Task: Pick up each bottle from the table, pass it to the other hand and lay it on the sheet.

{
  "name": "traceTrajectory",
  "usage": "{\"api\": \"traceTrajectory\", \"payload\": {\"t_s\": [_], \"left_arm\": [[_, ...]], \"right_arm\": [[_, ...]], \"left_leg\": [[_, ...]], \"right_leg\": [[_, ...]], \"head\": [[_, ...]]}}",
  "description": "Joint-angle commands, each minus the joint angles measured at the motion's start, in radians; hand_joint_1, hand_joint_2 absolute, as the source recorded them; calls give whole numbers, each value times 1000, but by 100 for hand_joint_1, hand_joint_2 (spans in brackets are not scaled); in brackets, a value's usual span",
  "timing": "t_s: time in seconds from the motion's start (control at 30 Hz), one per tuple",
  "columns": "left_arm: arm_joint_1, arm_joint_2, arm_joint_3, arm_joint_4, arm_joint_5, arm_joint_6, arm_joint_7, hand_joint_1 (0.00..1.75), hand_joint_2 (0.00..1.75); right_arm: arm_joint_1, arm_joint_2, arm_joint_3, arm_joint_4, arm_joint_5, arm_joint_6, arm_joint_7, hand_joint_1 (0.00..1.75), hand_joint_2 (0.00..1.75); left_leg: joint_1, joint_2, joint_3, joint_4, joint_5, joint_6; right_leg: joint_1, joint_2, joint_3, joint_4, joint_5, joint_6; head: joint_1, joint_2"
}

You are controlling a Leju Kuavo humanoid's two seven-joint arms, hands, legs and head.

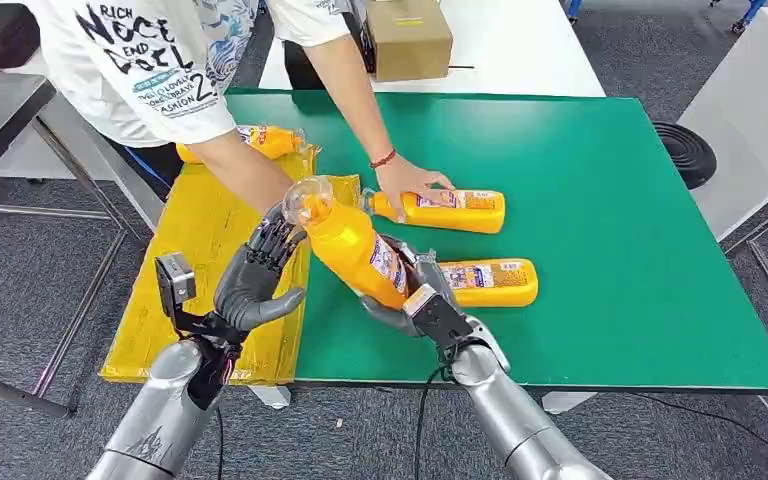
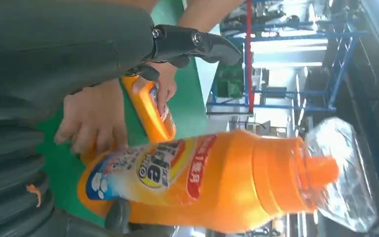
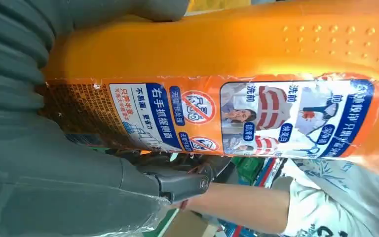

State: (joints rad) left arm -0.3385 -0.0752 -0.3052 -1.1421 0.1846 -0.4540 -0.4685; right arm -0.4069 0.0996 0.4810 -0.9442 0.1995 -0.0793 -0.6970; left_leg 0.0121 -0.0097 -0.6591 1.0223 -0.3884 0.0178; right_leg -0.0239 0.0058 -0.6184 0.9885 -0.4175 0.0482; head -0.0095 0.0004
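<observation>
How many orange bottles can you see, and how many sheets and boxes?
Orange bottles: 4 (held, under the person's hand, on the green table, on the sheet)
Yellow sheets: 1
Cardboard boxes: 1
Total: 6

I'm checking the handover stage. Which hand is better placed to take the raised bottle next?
Left. The left hand is open beside the raised bottle gripped by the right hand, and it hangs over the yellow sheet.

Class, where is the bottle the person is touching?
In the head view, the bottle lies on the green table, mid-table, just beyond another lying bottle.
</observation>
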Motion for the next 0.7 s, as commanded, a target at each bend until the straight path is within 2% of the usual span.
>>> {"api": "traceTrajectory", "payload": {"t_s": [0.03,0.3,0.7], "left_arm": [[-60,-16,-37,36,-17,-59,23,0,175],[-99,-41,-75,127,32,-99,123,0,175],[-122,-31,-145,159,-14,-67,90,0,175]], "right_arm": [[-54,29,25,134,79,-2,-1,175,175],[-79,65,70,178,88,14,-1,175,175],[-67,45,64,152,55,16,-1,175,175]], "left_leg": [[1,0,4,0,-2,0],[0,1,3,0,-1,0],[0,0,3,0,-1,0]], "right_leg": [[1,-2,5,-1,-2,-3],[0,0,3,0,-1,-2],[0,-1,4,0,-1,-2]], "head": [[0,0],[0,0],[0,0]]}}
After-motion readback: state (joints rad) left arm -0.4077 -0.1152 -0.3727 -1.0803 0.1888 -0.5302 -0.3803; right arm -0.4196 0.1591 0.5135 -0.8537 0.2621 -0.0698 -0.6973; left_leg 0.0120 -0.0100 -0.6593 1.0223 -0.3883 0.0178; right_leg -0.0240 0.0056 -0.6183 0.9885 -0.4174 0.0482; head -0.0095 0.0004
